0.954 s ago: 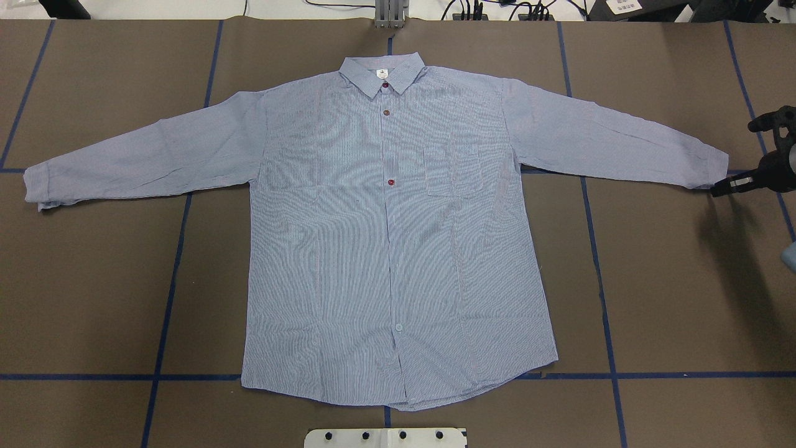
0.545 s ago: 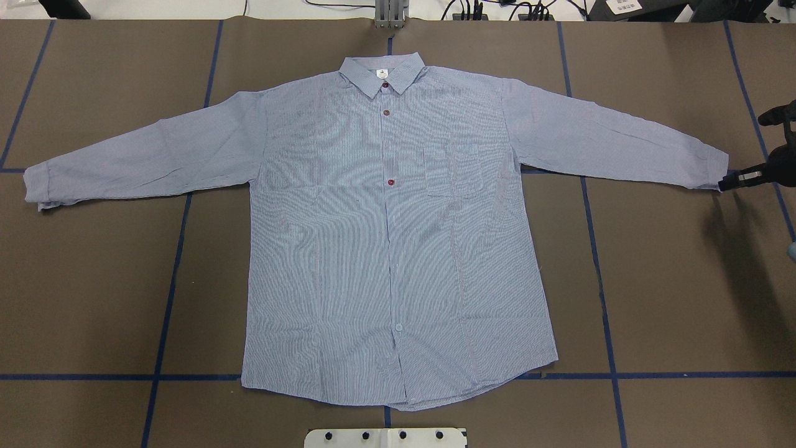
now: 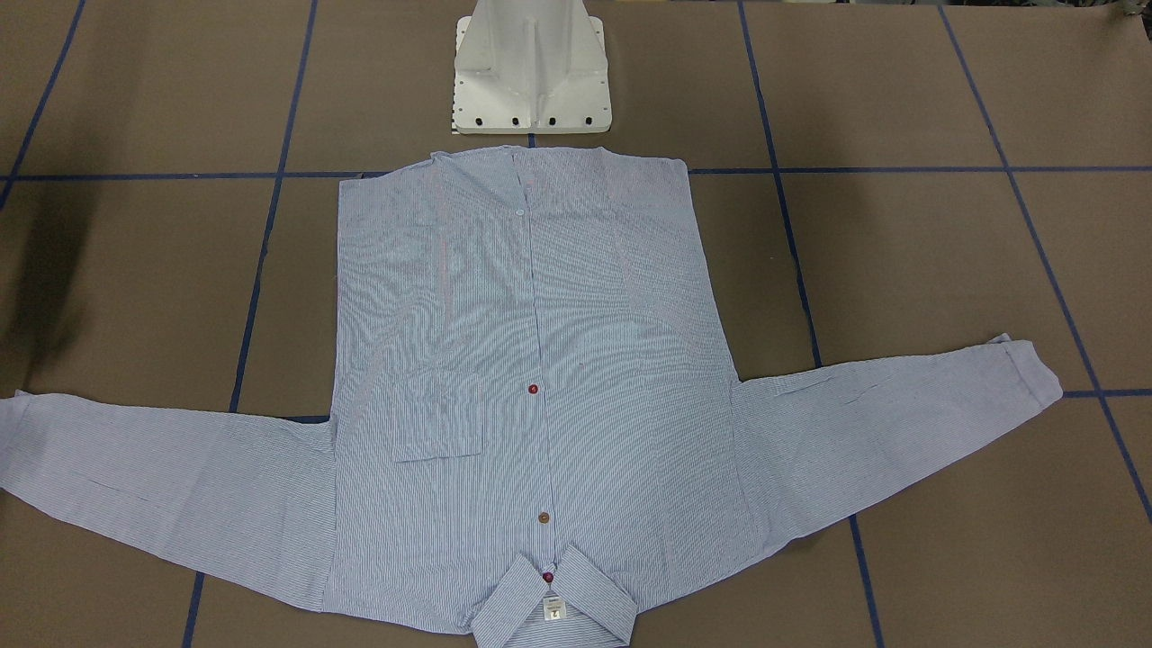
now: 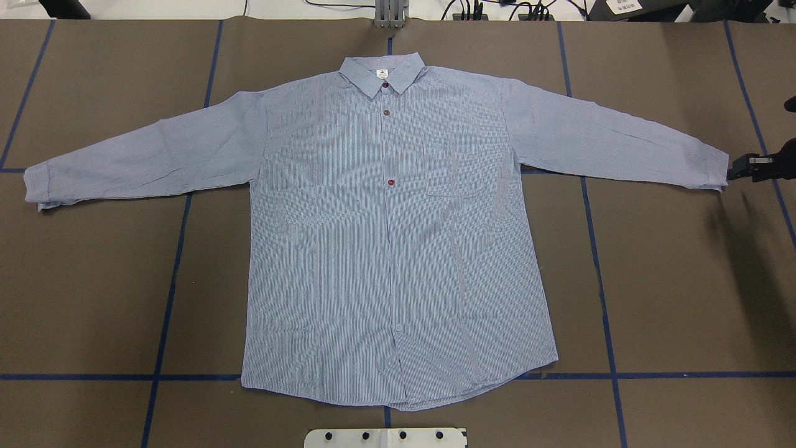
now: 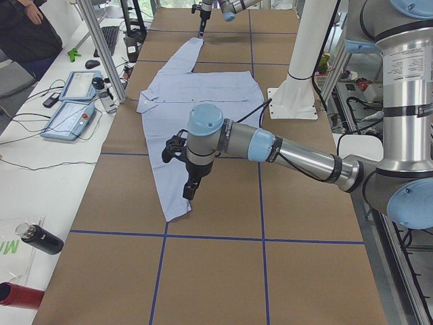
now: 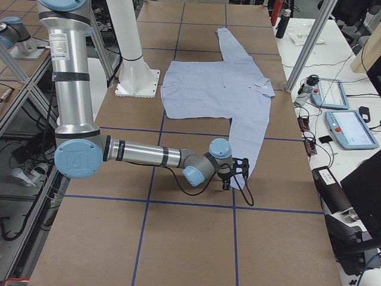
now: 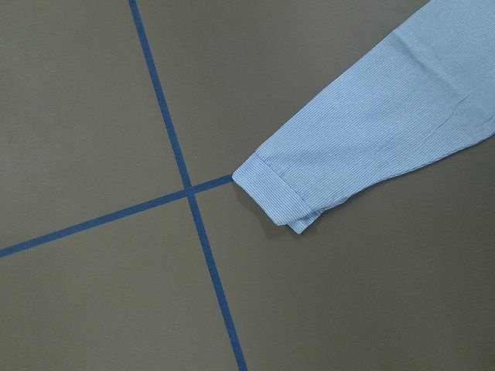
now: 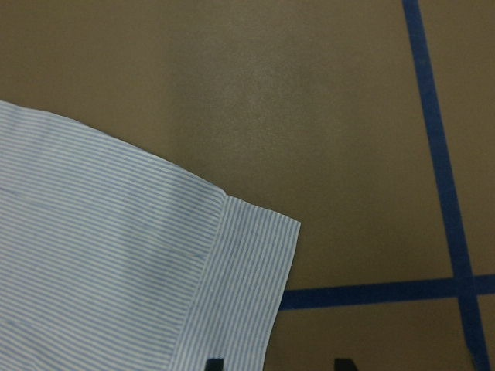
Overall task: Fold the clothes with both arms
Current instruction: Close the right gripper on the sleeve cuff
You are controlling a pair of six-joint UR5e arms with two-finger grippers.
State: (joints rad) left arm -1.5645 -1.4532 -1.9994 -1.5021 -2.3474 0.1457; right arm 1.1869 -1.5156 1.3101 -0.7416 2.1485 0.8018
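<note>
The light-blue striped shirt lies flat and face up on the brown table, both sleeves spread wide, collar at the far side from the robot. My right gripper is low at the end of the right sleeve's cuff. Its two fingertips show apart at the bottom of the right wrist view, so it is open and holds nothing. My left gripper hangs high and off to the side of the left sleeve's cuff. It shows only in the left side view, holding nothing, and I cannot tell whether it is open.
The white pedestal base stands at the shirt's hem. Blue tape lines cross the brown table cover. A side bench with teach pendants and bottles runs along the far edge, where a person sits.
The right gripper has slid toward the overhead view's right edge and slightly farther from the robot, staying at the cuff's end. The shirt has not moved.
</note>
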